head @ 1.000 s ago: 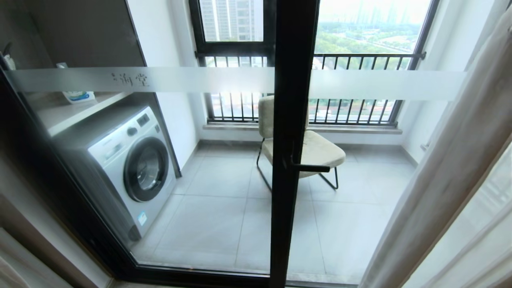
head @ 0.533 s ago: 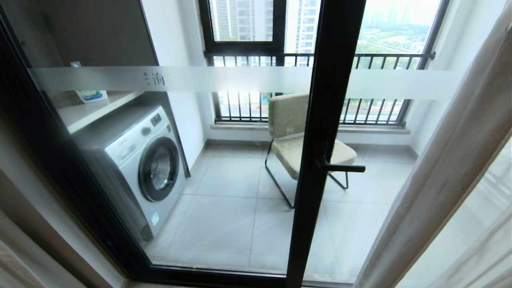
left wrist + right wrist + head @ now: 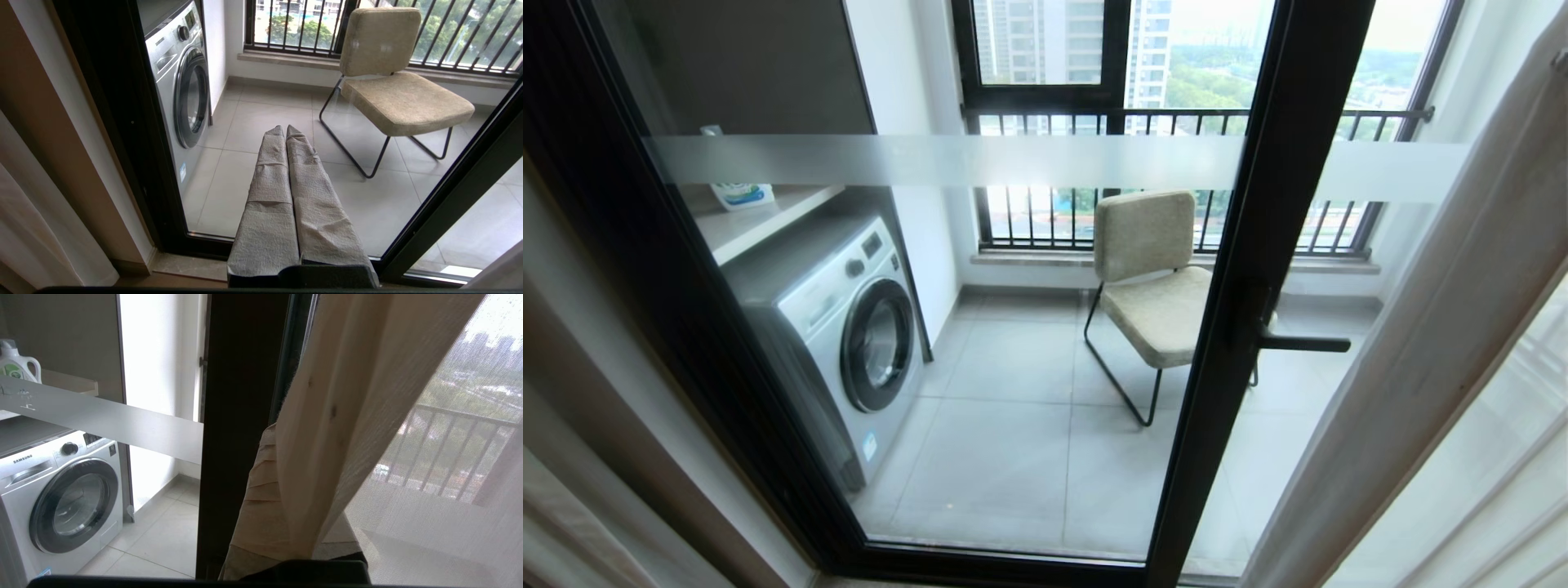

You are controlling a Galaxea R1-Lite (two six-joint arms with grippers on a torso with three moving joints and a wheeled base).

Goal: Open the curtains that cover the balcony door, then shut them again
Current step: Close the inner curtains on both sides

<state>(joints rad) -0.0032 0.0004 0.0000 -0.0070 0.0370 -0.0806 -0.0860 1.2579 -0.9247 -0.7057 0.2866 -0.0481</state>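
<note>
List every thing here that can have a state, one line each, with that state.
Thick beige-grey woven curtains: drawn aside to the right, glass uncovered.
Thin white sheer curtains: hanging at the right side.
Black-framed glass balcony door: shut.
White front-loading washing machine: porthole door shut.
Left hand: shut, empty.
Right hand: shut, draped by the beige curtain; grip unclear.

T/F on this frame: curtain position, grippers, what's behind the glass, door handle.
1. The curtains cover the whole balcony door. False: they hang at its right edge; most of the glass is bare.
2. The left gripper is shut and holds nothing. True.
3. The right gripper has curtain fabric draped over it. True.
4. A washing machine stands behind the glass. True.
5. The chair lies tipped over. False: it stands upright.
6. The door handle is white. False: black.
</note>
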